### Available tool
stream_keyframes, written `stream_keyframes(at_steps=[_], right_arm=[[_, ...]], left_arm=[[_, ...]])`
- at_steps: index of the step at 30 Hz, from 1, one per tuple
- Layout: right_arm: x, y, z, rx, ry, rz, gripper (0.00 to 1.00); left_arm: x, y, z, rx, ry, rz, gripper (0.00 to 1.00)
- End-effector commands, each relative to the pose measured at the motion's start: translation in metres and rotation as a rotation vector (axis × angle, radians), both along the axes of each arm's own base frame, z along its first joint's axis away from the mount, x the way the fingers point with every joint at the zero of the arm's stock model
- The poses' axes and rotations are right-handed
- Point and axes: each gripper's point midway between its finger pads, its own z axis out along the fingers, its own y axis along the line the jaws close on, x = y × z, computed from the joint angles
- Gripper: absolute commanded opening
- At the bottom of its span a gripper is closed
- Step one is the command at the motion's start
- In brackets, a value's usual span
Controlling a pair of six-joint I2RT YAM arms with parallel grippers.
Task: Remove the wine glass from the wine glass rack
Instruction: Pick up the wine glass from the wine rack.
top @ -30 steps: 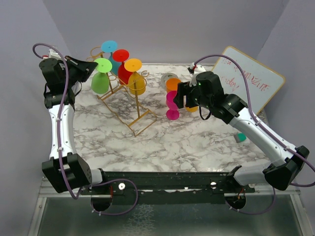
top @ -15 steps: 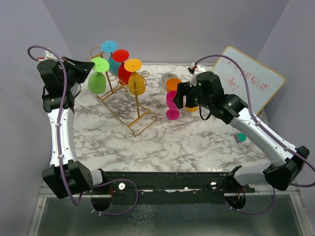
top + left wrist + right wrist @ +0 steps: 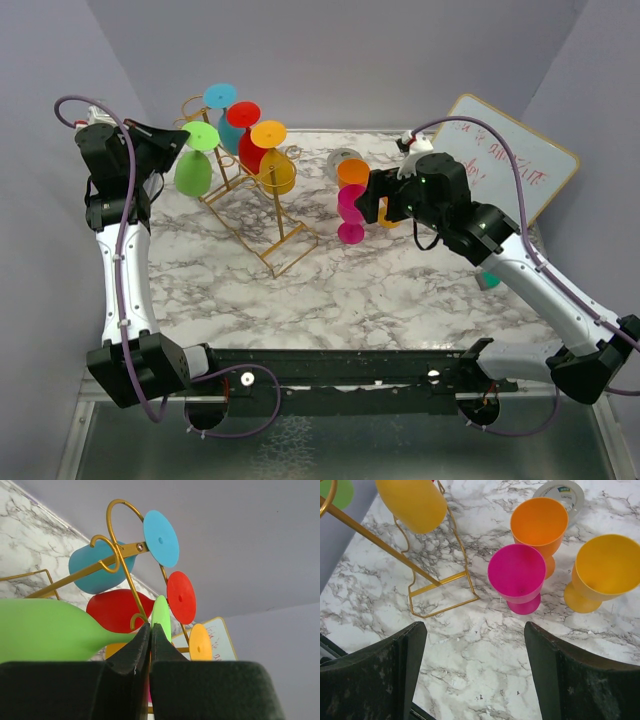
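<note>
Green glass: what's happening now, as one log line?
left gripper: shut on edge of green wine glass foot | green wine glass: beside wine glass rack | right gripper: open near pink glass

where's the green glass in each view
Top external: green glass upper left, foot's edge in the left gripper.
Left wrist: fills the left, foot's edge between the fingers.
Right wrist: sliver in the top-left corner.
Shared landmark: gold rack, in all three.
</note>
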Motion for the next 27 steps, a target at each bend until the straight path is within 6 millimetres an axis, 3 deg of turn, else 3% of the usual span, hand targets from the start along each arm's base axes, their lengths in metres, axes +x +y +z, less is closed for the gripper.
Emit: stream_keyframes(at_steps=[1, 7, 13, 16, 22, 27], right_arm=[[0.002, 0.001, 0.004, 0.010, -0.017, -0.004, 0.85], [0.001, 0.001, 0.004, 0.009, -0.018, -0.003, 0.85], [0.000, 0.001, 0.004, 0.006, -0.016, 0.002, 0.85], [0.000, -0.002, 0.005, 0.004, -0.020, -0.006, 0.85], [0.000, -0.003, 0.004, -0.001, -0.022, -0.011, 0.85], [-0.002, 0.003, 0.005, 0.012, -0.019, 0.024, 0.85]], left_arm=[[-0.008, 0.004, 0.012, 0.035, -0.026, 0.026, 0.00], [-0.009, 0.005, 0.013, 0.040, -0.034, 0.037, 0.00], [0.005, 0.014, 0.028, 0.068, -0.040, 0.052, 0.00], [0.007, 0.013, 0.026, 0.057, -0.038, 0.046, 0.00], [-0.006, 0.007, 0.012, 0.042, -0.022, 0.030, 0.00], [-0.020, 0.006, 0.017, 0.082, -0.045, 0.039, 0.00]])
